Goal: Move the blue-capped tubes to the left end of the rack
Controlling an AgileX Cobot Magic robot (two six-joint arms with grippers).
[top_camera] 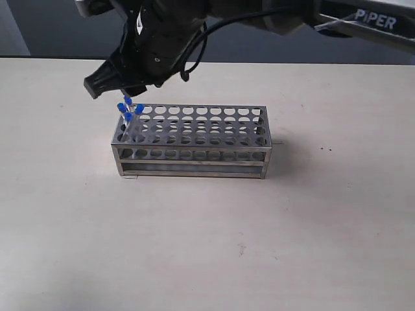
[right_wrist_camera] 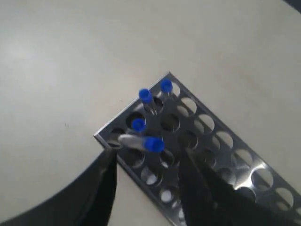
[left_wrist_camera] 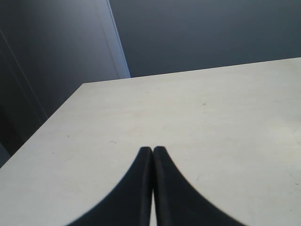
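Note:
The steel rack (top_camera: 194,139) stands mid-table. The blue-capped tubes (top_camera: 129,109) sit clustered in holes at its left end. In the right wrist view their caps show apart: two upright at the corner (right_wrist_camera: 166,85) (right_wrist_camera: 145,95), one beside them (right_wrist_camera: 138,125), and one tube leaning steeply (right_wrist_camera: 153,144). My right gripper (top_camera: 113,87) has reached across and hovers just above these tubes. It is open (right_wrist_camera: 148,155), its fingers (right_wrist_camera: 106,169) either side of the leaning tube without touching it. My left gripper (left_wrist_camera: 153,150) is shut and empty over bare table, away from the rack.
The rest of the rack's holes (right_wrist_camera: 225,139) hold nothing. The right arm (top_camera: 363,23) stretches in from the upper right above the table. The table's far edge (left_wrist_camera: 188,70) meets a dark wall.

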